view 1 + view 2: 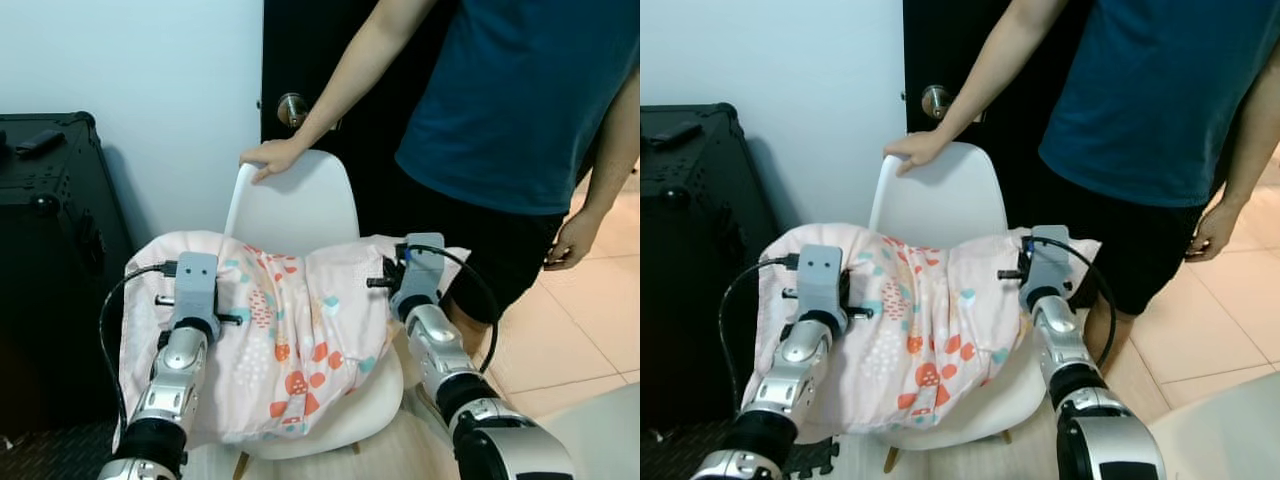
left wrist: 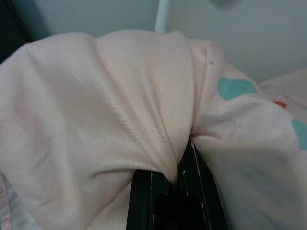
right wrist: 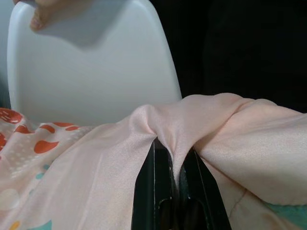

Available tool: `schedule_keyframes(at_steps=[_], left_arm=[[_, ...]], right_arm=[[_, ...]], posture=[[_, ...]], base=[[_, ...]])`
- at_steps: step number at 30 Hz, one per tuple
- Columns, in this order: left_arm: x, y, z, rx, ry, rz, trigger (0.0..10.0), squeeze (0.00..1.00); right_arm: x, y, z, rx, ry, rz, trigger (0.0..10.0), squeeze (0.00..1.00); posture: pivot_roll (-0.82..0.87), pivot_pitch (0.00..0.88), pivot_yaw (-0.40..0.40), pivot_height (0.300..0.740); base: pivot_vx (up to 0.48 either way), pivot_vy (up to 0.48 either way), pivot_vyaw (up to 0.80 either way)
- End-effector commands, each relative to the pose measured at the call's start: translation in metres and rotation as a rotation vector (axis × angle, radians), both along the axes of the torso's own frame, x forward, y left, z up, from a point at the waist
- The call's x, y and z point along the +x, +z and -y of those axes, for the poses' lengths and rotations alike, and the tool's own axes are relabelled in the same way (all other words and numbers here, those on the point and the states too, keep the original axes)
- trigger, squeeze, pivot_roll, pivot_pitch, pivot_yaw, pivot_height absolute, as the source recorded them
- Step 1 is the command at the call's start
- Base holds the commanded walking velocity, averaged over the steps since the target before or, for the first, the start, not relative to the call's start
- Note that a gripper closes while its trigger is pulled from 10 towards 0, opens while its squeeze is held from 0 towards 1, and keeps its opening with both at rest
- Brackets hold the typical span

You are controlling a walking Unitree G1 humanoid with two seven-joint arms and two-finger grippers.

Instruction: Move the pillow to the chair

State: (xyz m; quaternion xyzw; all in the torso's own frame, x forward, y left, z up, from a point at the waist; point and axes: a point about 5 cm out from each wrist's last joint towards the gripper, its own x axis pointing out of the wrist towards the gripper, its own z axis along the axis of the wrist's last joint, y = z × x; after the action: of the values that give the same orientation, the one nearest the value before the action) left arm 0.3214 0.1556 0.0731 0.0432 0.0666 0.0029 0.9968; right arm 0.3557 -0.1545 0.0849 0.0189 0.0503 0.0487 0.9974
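Both pairs of fingers are clenched on pinched folds of the pink patterned pillow (image 1: 290,330): the left gripper (image 2: 173,178) at its left edge, the right gripper (image 3: 175,165) at its right edge. The pillow lies across the seat of the white chair (image 1: 300,205), overhanging the left side. A person's hand (image 1: 268,157) rests on the chair's back.
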Motion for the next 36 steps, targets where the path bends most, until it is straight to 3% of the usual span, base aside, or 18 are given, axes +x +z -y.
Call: schedule_keyframes(at_steps=[1, 20, 27, 35, 36], left_arm=[[0.001, 0.004, 0.009, -0.007, -0.041, 0.025, 10.0, 0.0], [0.005, 0.009, 0.002, 0.02, -0.069, 0.028, 10.0, 0.0], [0.0, 0.017, 0.0, 0.049, -0.108, 0.051, 10.0, 0.0], [0.0, 0.01, -0.001, 0.053, -0.124, 0.013, 10.0, 0.0], [0.002, 0.012, -0.005, 0.065, -0.087, 0.034, 10.0, 0.0]], right_arm=[[0.003, 0.006, -0.001, 0.006, 0.015, 0.023, 10.0, 0.0], [0.001, -0.002, -0.009, 0.042, 0.046, -0.036, 10.0, 0.0], [-0.006, -0.007, -0.003, 0.067, 0.023, -0.031, 10.0, 0.0], [-0.012, -0.013, -0.003, 0.097, 0.026, -0.043, 10.0, 0.0], [-0.013, -0.013, -0.004, 0.086, 0.025, -0.039, 10.0, 0.0]], posture=[[0.03, 0.0, -0.102, 0.724], [0.03, 0.0, -0.092, 0.724], [0.03, 0.106, -0.041, 0.724], [0.02, 0.121, -0.025, 0.724], [0.01, 0.111, -0.027, 0.724]], base=[[0.0, 0.0, 0.0], [0.0, 0.0, 0.0], [0.0, 0.0, 0.0], [0.0, 0.0, 0.0], [0.0, 0.0, 0.0]])
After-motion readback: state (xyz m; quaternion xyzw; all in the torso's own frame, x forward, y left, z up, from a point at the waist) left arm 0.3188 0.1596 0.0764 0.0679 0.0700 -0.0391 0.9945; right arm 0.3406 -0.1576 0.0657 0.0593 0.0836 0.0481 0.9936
